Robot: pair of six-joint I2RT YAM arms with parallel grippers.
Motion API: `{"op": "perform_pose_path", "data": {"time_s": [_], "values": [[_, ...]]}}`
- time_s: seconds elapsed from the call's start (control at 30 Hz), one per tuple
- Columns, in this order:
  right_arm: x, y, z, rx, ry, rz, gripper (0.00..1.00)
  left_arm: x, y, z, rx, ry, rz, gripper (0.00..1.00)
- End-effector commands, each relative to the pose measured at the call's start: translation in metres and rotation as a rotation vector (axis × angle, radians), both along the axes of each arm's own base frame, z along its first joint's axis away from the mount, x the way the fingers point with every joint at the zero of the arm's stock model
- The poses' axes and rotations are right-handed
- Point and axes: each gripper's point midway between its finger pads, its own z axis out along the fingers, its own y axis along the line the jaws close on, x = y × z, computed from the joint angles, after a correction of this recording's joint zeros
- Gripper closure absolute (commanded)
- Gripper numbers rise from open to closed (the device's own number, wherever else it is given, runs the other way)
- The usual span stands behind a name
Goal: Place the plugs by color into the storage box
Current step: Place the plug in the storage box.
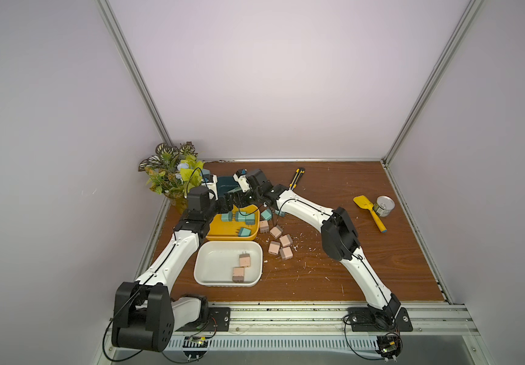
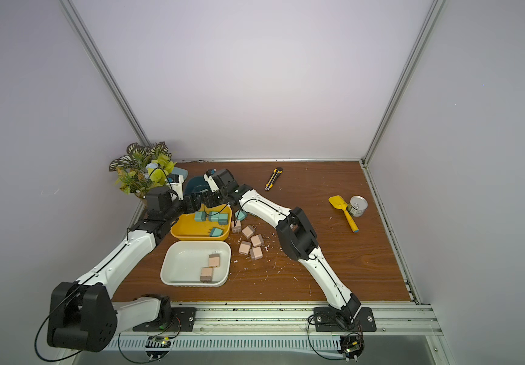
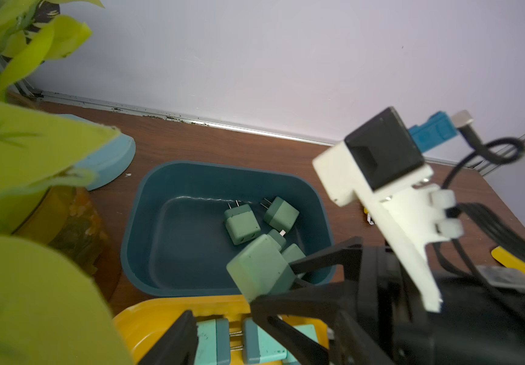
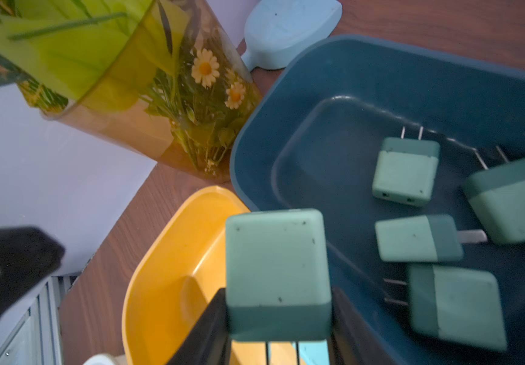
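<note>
Pinched in the right gripper (image 4: 278,313), a mint-green plug (image 4: 277,268) hung over the near rim of the dark blue tray (image 4: 286,79), where four more mint-green plugs (image 4: 406,170) lay. Teal plugs (image 1: 242,218) sat in the yellow tray (image 1: 223,234) beside it. The left gripper (image 1: 228,203) above that tray gripped nothing.
</note>
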Motion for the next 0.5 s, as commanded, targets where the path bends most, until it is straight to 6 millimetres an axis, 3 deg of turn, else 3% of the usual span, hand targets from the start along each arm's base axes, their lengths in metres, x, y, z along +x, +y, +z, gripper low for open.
{"op": "perform_pose_path", "data": {"time_s": [0.0,0.27,0.47], "values": [[0.010,0.014,0.028,0.117,0.001,0.012,0.61,0.003,0.005,0.005,-0.001,-0.003,0.024,0.30],[0.034,0.034,0.015,0.302,0.064,0.056,0.62,0.002,0.008,0.008,0.017,0.005,0.030,0.30],[0.046,0.035,0.014,0.335,0.060,0.043,0.33,0.002,0.006,0.007,0.013,0.009,0.018,0.30]]}}
